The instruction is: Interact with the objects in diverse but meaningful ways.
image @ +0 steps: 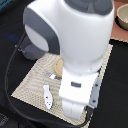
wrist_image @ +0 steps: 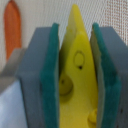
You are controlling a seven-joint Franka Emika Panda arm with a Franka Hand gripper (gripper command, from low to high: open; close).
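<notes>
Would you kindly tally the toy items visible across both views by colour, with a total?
Yellow: 1, the cheese wedge clamped between the gripper pads.
White: 1, the fish lying on the woven mat.
Orange: 1, an item I cannot identify.
Total: 3

A woven beige mat [image: 37,75] lies on a dark tabletop [image: 117,80], with a pale bowl [image: 121,17] well apart.

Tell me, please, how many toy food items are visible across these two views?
2: a white fish lying on the woven mat, and a yellow cheese wedge clamped between the fingers. The arm may hide others.
</notes>
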